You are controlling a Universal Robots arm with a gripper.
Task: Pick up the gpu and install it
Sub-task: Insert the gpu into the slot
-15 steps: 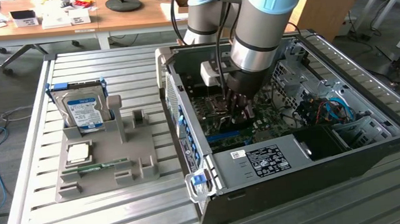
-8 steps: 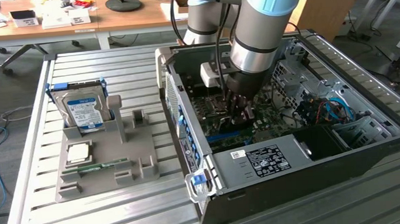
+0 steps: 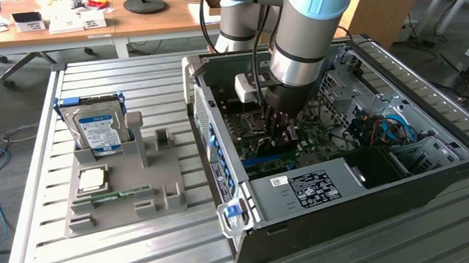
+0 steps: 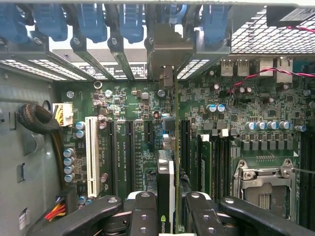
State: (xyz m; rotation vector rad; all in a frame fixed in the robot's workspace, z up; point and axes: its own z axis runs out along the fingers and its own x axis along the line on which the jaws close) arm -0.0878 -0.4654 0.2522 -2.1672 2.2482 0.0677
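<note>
Wrist view looks straight down past the tool (image 4: 170,209) into the open computer case (image 4: 29,147). Its 2 black fingers (image 4: 142,211) are pressed against either side of the gpu (image 4: 166,182), which stands on edge between them, so the tool is pinching the card. The card runs from the tool toward the rear wall of the case, where its silver bracket (image 4: 170,49) meets the row of blue slot clips (image 4: 130,22). Directly beneath the tool lies the green motherboard (image 4: 128,137); a white expansion slot (image 4: 90,155) sits to one side of the held card, and the memory slots (image 4: 206,162) and the metal processor socket (image 4: 263,184) sit to the other.

Exterior view shows the arm (image 3: 306,37) reaching down into the case, with the tool (image 3: 281,129) low over the motherboard. Well away from the tool, on the exterior view's left, a grey parts holder (image 3: 125,191) rests on the slatted metal bench (image 3: 104,253) and carries a hard drive (image 3: 98,129) standing upright and a memory stick (image 3: 113,197) standing on its long edge.
</note>
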